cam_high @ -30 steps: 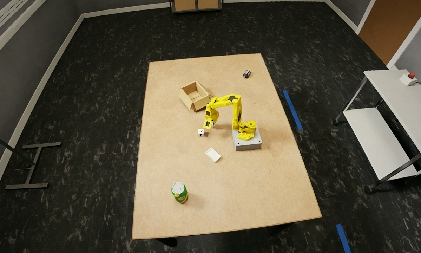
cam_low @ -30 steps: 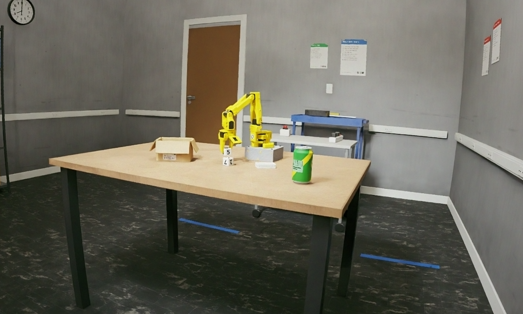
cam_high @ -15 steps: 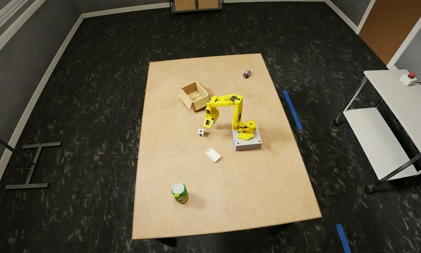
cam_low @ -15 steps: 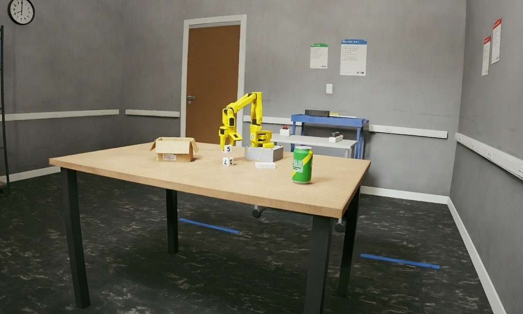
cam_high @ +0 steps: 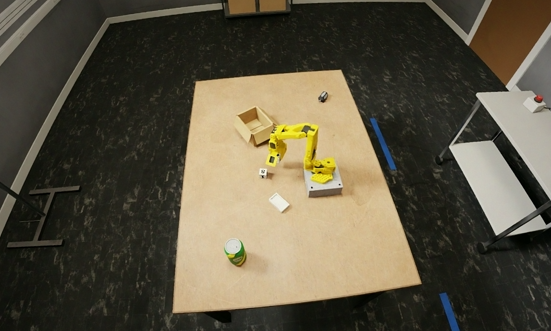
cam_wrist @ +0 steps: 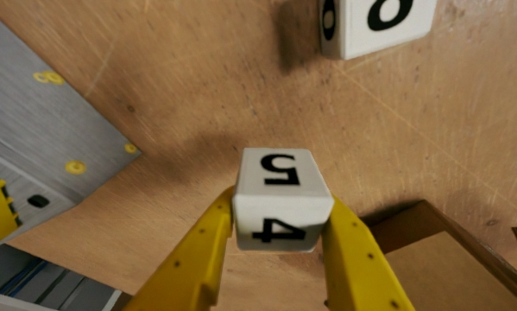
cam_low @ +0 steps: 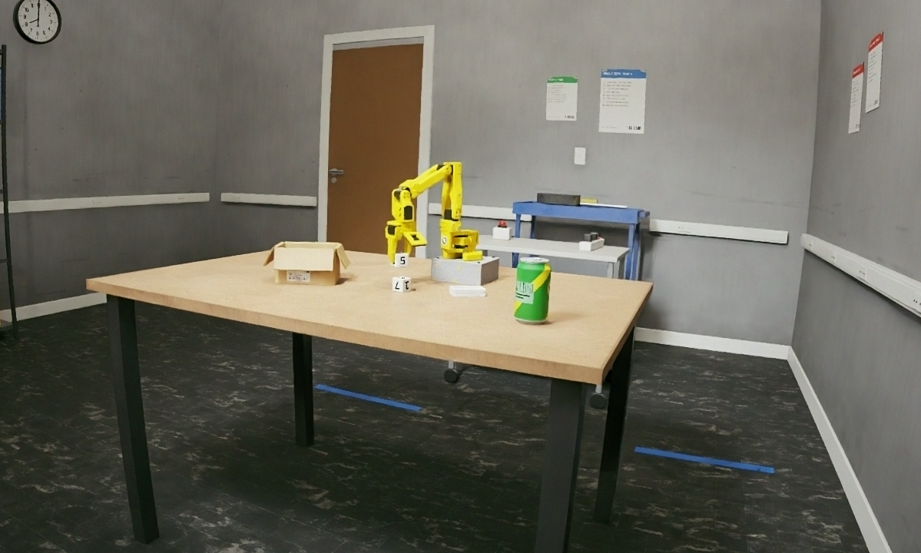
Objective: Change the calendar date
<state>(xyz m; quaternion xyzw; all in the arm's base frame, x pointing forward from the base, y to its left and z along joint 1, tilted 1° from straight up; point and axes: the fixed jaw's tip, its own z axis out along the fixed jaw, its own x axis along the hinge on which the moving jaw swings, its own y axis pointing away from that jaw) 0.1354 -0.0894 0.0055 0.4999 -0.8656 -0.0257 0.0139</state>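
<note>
One cube [cam_low: 401, 259] [cam_wrist: 282, 199] sits gripped between yellow fingers; raised.

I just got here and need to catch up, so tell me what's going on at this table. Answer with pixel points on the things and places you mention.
The yellow arm's hand [cam_high: 278, 159] [cam_low: 402, 257] [cam_wrist: 280, 207] is holding a numbered cube [cam_low: 401, 259] [cam_wrist: 283, 199] up off the table, its 5 and 4 showing in the wrist view. A second cube [cam_high: 263, 173] [cam_low: 401, 283] [cam_wrist: 383, 26] sits on the table nearby. Neither is in the white tray [cam_high: 279, 202] [cam_low: 466, 290], so the date isn't set yet.
</note>
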